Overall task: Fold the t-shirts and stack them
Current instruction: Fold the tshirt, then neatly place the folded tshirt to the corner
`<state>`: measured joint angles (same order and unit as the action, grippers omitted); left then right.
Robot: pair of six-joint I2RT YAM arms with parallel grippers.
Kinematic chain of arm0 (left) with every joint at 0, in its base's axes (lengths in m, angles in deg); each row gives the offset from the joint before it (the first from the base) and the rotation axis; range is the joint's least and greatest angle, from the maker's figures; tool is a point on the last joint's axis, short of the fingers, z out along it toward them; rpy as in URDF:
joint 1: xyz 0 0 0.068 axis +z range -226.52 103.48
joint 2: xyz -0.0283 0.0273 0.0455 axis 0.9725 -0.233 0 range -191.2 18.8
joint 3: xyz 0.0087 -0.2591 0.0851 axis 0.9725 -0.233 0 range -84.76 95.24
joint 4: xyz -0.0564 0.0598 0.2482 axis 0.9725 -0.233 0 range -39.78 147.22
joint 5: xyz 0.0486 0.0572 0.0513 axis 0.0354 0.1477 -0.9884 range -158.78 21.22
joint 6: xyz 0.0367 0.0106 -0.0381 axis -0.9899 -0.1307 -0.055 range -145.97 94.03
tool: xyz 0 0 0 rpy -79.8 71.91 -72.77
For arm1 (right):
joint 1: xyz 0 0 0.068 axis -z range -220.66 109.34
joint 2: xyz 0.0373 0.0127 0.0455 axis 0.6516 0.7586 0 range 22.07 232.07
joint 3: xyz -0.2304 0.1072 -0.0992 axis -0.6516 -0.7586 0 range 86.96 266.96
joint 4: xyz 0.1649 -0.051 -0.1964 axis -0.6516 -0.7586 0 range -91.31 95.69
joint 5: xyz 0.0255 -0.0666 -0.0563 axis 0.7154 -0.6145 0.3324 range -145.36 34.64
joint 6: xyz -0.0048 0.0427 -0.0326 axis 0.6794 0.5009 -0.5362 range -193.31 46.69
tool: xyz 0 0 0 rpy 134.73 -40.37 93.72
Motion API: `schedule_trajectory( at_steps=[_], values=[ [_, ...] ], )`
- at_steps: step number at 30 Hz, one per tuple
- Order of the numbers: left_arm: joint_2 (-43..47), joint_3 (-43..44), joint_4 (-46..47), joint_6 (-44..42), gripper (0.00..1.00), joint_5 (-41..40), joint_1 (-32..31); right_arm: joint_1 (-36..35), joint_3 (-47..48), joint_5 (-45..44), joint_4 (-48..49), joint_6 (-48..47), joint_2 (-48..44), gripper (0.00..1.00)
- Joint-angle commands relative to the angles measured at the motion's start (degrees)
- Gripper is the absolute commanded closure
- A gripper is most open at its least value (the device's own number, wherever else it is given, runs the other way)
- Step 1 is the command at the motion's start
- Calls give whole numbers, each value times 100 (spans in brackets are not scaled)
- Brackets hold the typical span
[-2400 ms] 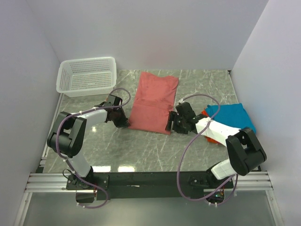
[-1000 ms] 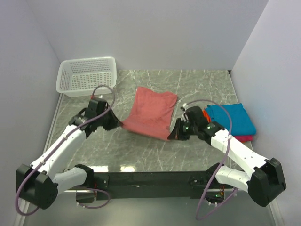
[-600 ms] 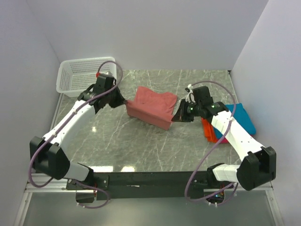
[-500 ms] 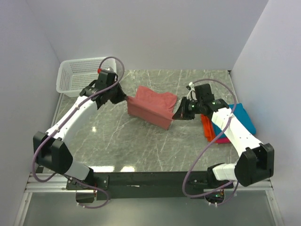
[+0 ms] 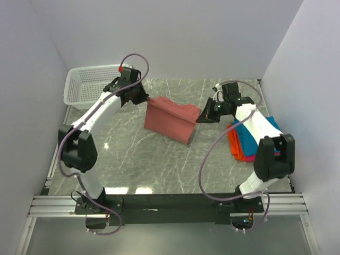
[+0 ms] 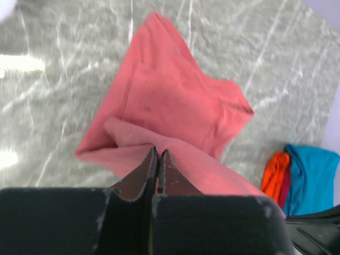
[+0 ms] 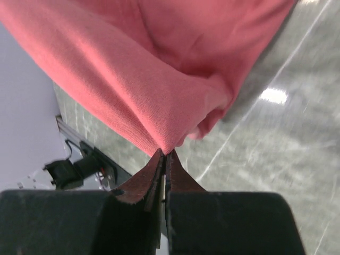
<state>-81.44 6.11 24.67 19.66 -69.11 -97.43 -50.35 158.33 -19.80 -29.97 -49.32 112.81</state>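
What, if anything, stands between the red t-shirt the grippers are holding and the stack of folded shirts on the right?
Nothing visible lies on the table between the red t-shirt and the folded stack; only the right arm's own forearm crosses above the stack.

marble table (image 5: 154, 164) | mesh basket (image 5: 75, 98) far-left corner | folded t-shirts (image 5: 245, 143) right | salmon t-shirt (image 5: 169, 119) lower edge touching centre

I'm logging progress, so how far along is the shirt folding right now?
Done: a pile of folded shirts sits on the right. In hand: the left tool and right tool each pinch an edge of the red shirt, lifted mid-fold. Left: finish folding it and add it to the pile.
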Motion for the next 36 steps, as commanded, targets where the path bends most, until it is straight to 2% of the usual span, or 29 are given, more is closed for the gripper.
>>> schedule_trajectory(
  at_steps=[1,6,11,13,15,16,17,18,19,20,24,28,33,36],
  values=[
    [-415,598,373,-247,99,-467,297,222,560,-5,-90,-184,504,100],
    [-1198,1274,513,-405,99,-20,394,398,1141,31,-2,-149,1173,100],
    [-2042,2021,549,-537,99,78,412,512,1695,216,243,-70,1894,100],
    [-2314,2189,566,-546,97,148,464,565,2106,32,148,-43,2236,97],
    [-2586,2470,549,-590,81,262,482,644,2441,-300,16,35,2517,91],
    [-2657,2592,496,-616,46,367,491,653,2678,-364,-11,44,2580,78],
    [-2728,2794,435,-686,34,420,482,653,2758,-417,-37,71,2615,51],
    [-2789,2848,417,-704,1,482,474,662,2837,-478,-38,114,2598,37],
    [-2781,2866,408,-704,1,543,482,653,2838,-461,49,124,2572,21],
    [-2746,2805,460,-722,1,578,474,653,2821,-444,85,141,2528,14],
    [-2308,2270,654,-669,1,614,482,609,2339,-330,419,194,2055,12],
    [-1903,1585,680,-625,1,702,482,373,1442,-627,708,238,1606,10],
    [-1079,679,916,-520,1,842,482,-32,512,-1602,1087,693,1201,8],
    [-515,-180,1101,-406,1,921,482,-348,255,-2305,1325,976,1174,9]
  ],
)
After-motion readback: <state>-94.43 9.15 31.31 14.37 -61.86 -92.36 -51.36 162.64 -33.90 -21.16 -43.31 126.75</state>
